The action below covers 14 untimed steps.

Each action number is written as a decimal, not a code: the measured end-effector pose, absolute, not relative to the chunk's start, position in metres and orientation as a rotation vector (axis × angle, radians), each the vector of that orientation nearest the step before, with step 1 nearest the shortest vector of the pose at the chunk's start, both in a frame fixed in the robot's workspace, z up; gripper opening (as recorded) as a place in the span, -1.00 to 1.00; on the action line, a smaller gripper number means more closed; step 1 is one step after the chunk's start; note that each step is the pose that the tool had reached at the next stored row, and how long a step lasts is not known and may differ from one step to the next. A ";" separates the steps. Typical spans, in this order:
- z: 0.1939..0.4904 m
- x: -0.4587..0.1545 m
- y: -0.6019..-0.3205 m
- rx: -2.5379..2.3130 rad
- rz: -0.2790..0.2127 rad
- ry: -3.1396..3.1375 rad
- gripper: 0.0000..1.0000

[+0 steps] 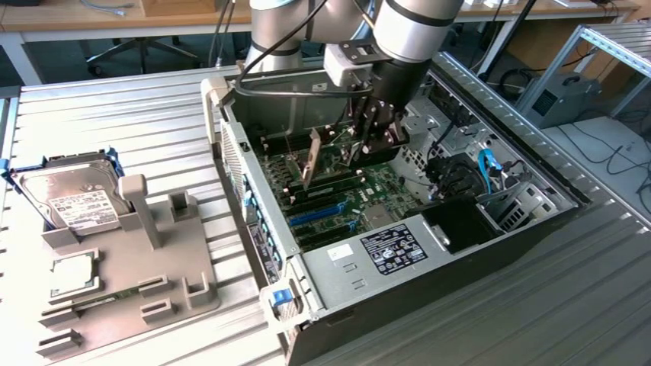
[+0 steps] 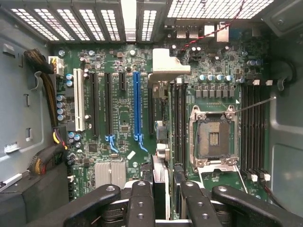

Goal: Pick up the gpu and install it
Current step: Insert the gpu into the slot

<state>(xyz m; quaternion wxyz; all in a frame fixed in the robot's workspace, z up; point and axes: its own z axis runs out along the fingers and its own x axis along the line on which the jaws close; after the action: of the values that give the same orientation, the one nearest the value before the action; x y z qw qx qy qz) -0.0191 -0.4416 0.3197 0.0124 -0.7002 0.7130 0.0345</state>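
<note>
GPU (image 1: 317, 156) first: in the exterior view the card is standing on edge inside the open case (image 1: 529, 221), hanging from the gripper (image 1: 358, 152) just above the motherboard (image 1: 346, 202). The arm (image 1: 412, 30) is reaching down into the case from above, and the jaws are pinching the card's upper edge. Blue slots (image 1: 315, 213) are lying on the board just below the card. On the exterior view's left, a grey fixture (image 1: 133, 259) is sitting on the ribbed table (image 1: 112, 130), with a hard drive (image 1: 73, 200) propped against it, well apart from the case.

Looking through the wrist view, the gripper (image 2: 163, 196) is pointing straight down at the motherboard (image 2: 118, 142). The two black fingers (image 2: 141, 203) are clamping the GPU (image 2: 160, 184), which is showing edge-on between them, with its pale bracket (image 2: 166, 64) at the far end near the case's vented rear wall. The card is sitting between the long blue slot (image 2: 137, 101) and the CPU socket (image 2: 213, 139); I cannot tell whether its edge is touching a slot.
</note>
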 end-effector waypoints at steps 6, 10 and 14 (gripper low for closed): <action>0.319 -0.019 -0.443 -2.183 0.107 2.222 -0.46; 0.318 -0.020 -0.443 -2.184 0.107 2.221 -0.46; 0.317 -0.020 -0.444 -2.185 0.107 2.220 -0.46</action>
<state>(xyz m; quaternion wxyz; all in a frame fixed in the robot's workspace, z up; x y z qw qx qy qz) -0.0199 -0.4440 0.3174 0.0124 -0.7009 0.7123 0.0345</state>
